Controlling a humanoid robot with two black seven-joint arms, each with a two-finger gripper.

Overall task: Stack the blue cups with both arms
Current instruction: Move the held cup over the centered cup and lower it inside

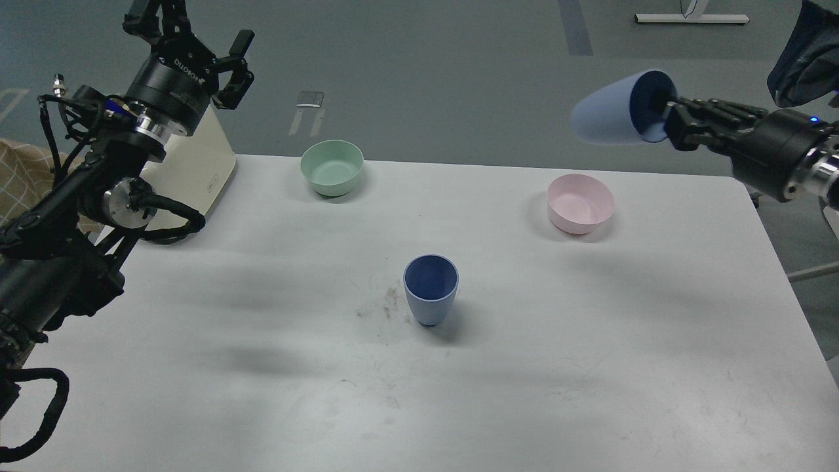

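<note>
1. One blue cup (430, 289) stands upright on the white table (590, 367), close to the centre, its darker inside showing.
2. The second blue cup (613, 108) is held in the air at about 2 o'clock from the standing one, well apart from it and high above the table. It lies nearly on its side, base pointing left, mouth turned to the right.
3. The right gripper (668, 118) grasps this raised cup at the rim, one finger reaching inside the mouth (the other finger is hard to make out against the dark wrist).
4. The left gripper (216, 49) is raised at about 10 o'clock from the standing cup, its fingers spread apart and holding nothing.
5. A mint-green bowl (331, 168) sits at about 11 o'clock from the standing cup, near the far edge.
6. A pale pink bowl (581, 204) sits at about 2 o'clock, below the raised cup.
7. A cream-coloured box (196, 167) stands at the table's far left, behind the left arm.
</note>
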